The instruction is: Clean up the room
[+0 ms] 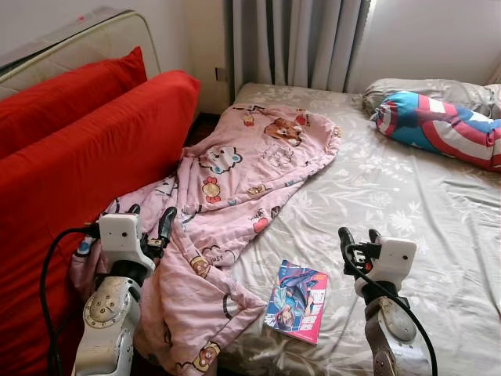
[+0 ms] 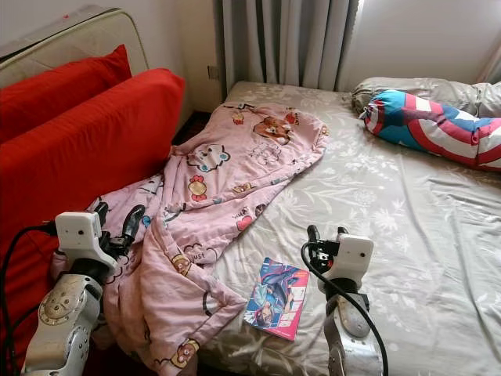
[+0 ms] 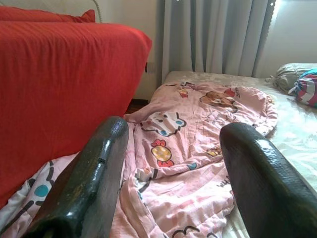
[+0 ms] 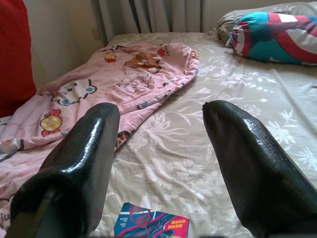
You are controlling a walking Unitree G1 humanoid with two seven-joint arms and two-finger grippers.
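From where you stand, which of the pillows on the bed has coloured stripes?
The striped pillow at the far right of the bed: red, white and blue bands. The grey pillow behind it is plain.

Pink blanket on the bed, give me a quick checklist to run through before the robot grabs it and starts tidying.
1. Left gripper open: ok, fingers spread, nothing between them.
2. Left gripper close to the pink blanket: not yet, it hovers high over the blanket's near edge.
3. Right gripper free: ok, open and holding nothing, above bare bed sheet.
4. Blanket free of things on top: ok; the book lies on the sheet beside its lower corner, whether touching it cannot tell.
5. Blanket not caught against the red cushion: cannot tell, its edge hangs down there out of sight.
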